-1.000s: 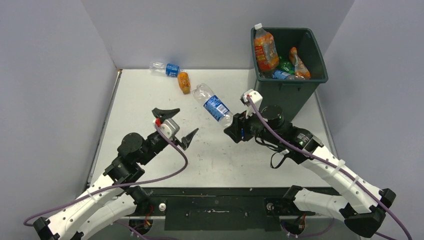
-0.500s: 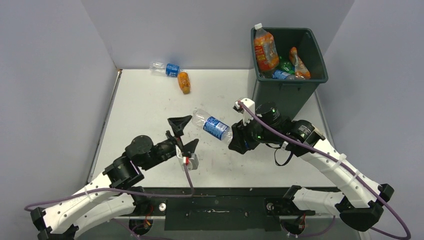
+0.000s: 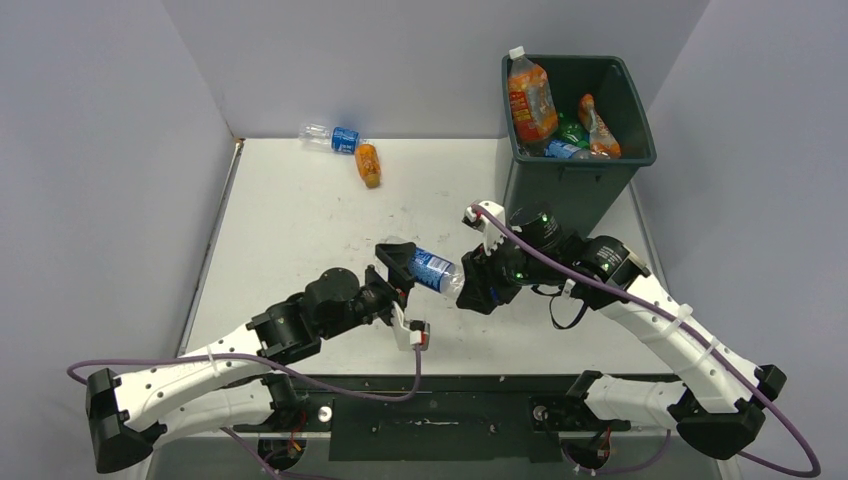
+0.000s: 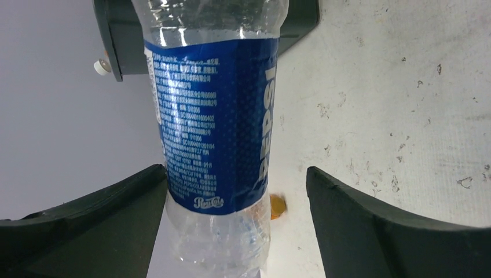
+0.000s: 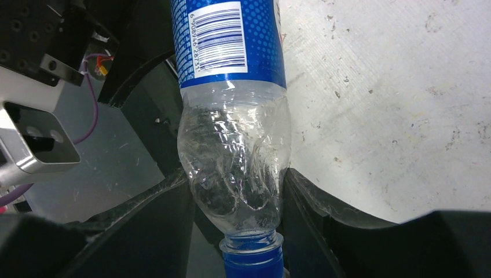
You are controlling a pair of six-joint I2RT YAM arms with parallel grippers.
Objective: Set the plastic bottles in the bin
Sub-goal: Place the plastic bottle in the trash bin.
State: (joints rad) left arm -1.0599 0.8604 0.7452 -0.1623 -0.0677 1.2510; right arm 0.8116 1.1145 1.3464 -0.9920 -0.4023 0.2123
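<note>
Two grippers meet at one blue-labelled bottle [image 3: 432,270] over the middle of the table [image 3: 290,220]. The right gripper [image 3: 468,285] pinches its crumpled shoulder beside the cap; the left gripper [image 3: 398,272] straddles the label, fingers spread. A clear bottle [image 3: 330,137] and an orange bottle [image 3: 368,165] lie near the back wall, left of the bin [image 3: 575,185].

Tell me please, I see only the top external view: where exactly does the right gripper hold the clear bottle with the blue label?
Observer: The right gripper clamps the bottle on its clear shoulder, next to the blue cap; the plastic is dented there.
Operator: And the left gripper, is it closed on the label?
Observer: No. The left gripper is open around the label. One finger looks against the bottle's side, the other stands apart, with bare table between.
</note>
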